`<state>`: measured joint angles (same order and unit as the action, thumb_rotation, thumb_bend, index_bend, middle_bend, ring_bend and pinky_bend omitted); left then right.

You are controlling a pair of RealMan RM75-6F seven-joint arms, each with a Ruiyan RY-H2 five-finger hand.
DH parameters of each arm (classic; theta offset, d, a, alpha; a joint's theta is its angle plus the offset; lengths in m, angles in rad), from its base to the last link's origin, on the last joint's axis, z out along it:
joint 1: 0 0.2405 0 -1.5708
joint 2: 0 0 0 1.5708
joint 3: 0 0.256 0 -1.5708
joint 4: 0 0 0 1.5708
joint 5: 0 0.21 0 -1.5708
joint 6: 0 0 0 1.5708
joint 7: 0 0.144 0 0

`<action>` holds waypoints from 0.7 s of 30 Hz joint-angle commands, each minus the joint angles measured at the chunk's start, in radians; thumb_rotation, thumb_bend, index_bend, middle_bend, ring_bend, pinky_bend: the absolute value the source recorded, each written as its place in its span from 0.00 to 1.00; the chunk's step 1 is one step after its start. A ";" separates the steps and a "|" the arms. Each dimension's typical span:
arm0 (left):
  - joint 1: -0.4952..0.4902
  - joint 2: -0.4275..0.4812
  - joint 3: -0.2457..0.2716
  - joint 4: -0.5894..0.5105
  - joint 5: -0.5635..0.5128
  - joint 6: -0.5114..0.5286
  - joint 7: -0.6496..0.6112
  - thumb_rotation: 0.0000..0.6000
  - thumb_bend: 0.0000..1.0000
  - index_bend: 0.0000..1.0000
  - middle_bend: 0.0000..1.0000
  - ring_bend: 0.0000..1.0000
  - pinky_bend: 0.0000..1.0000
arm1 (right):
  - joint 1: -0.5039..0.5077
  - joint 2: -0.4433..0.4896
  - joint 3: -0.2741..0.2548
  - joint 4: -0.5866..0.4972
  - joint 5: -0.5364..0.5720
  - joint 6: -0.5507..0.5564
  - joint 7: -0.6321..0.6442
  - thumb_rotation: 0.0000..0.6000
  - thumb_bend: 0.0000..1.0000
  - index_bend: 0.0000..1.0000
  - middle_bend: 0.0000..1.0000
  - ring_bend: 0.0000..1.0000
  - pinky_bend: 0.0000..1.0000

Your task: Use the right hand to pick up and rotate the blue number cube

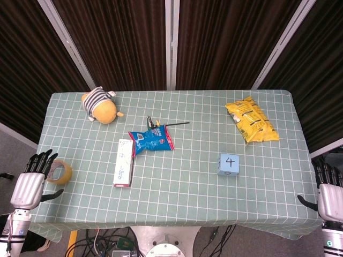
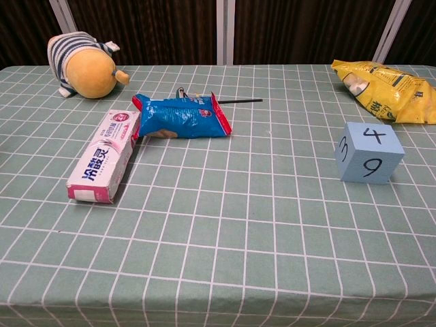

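The blue number cube (image 1: 228,164) sits on the checked tablecloth right of centre, a 4 on its top face. In the chest view the blue number cube (image 2: 368,152) shows a 4 on top, a 9 in front and a 3 on its left side. My right hand (image 1: 328,191) hangs off the table's right front corner, well right of the cube, fingers straight and apart, holding nothing. My left hand (image 1: 31,181) is at the left front edge, also empty with fingers extended. Neither hand shows in the chest view.
A tape roll (image 1: 60,172) lies beside my left hand. A toothpaste box (image 1: 124,162), a blue snack packet (image 1: 151,141), a black pen (image 1: 174,124) and a striped plush toy (image 1: 100,105) occupy the left and middle. A yellow chip bag (image 1: 251,120) lies behind the cube.
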<state>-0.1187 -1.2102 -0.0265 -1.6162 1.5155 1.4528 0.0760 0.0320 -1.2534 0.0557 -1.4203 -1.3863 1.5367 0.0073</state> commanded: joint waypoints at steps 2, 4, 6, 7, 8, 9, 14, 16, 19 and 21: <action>-0.001 -0.007 0.001 0.006 0.002 -0.001 -0.003 1.00 0.00 0.07 0.00 0.00 0.01 | -0.002 0.008 0.004 -0.012 -0.010 0.001 -0.002 1.00 0.00 0.00 0.00 0.00 0.00; -0.002 -0.008 0.002 0.004 0.002 -0.002 0.001 1.00 0.00 0.07 0.00 0.00 0.01 | -0.002 0.013 0.005 -0.017 -0.021 0.006 -0.003 1.00 0.00 0.00 0.00 0.00 0.00; -0.003 -0.006 0.002 -0.002 0.007 0.000 0.008 1.00 0.00 0.07 0.00 0.00 0.01 | 0.000 0.017 0.004 -0.017 -0.038 0.011 -0.002 1.00 0.01 0.00 0.00 0.00 0.00; -0.003 -0.005 0.002 -0.005 0.008 0.002 0.013 1.00 0.00 0.07 0.00 0.00 0.01 | 0.000 0.020 0.003 -0.016 -0.044 0.010 -0.004 1.00 0.05 0.00 0.00 0.00 0.00; -0.003 -0.003 0.002 -0.009 0.008 0.004 0.017 1.00 0.00 0.07 0.00 0.00 0.01 | 0.001 0.023 0.002 -0.014 -0.049 0.009 -0.011 1.00 0.15 0.00 0.00 0.00 0.00; -0.003 -0.002 0.001 -0.012 0.007 0.005 0.019 1.00 0.00 0.07 0.00 0.00 0.01 | 0.002 0.025 0.000 -0.014 -0.054 0.007 -0.016 1.00 0.29 0.00 0.00 0.00 0.00; -0.005 0.008 0.002 -0.032 0.011 0.004 0.030 1.00 0.00 0.07 0.00 0.00 0.01 | 0.008 0.045 -0.016 -0.034 -0.089 -0.009 -0.006 1.00 0.99 0.00 0.00 0.00 0.00; -0.005 0.011 0.000 -0.035 0.009 0.004 0.029 1.00 0.00 0.07 0.00 0.00 0.01 | 0.009 0.043 -0.013 -0.039 -0.094 -0.007 -0.011 1.00 1.00 0.00 0.08 0.03 0.05; -0.005 0.013 0.000 -0.033 0.009 0.004 0.023 1.00 0.00 0.07 0.00 0.00 0.01 | 0.017 0.035 -0.019 -0.043 -0.103 -0.024 -0.017 1.00 1.00 0.00 0.46 0.40 0.45; -0.004 0.010 0.004 -0.024 0.013 0.006 0.020 1.00 0.00 0.07 0.00 0.00 0.01 | 0.027 0.043 -0.037 -0.048 -0.114 -0.063 -0.014 1.00 1.00 0.00 0.69 0.60 0.62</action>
<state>-0.1232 -1.1993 -0.0241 -1.6427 1.5266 1.4578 0.0973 0.0502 -1.2149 0.0323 -1.4632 -1.4908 1.5012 -0.0086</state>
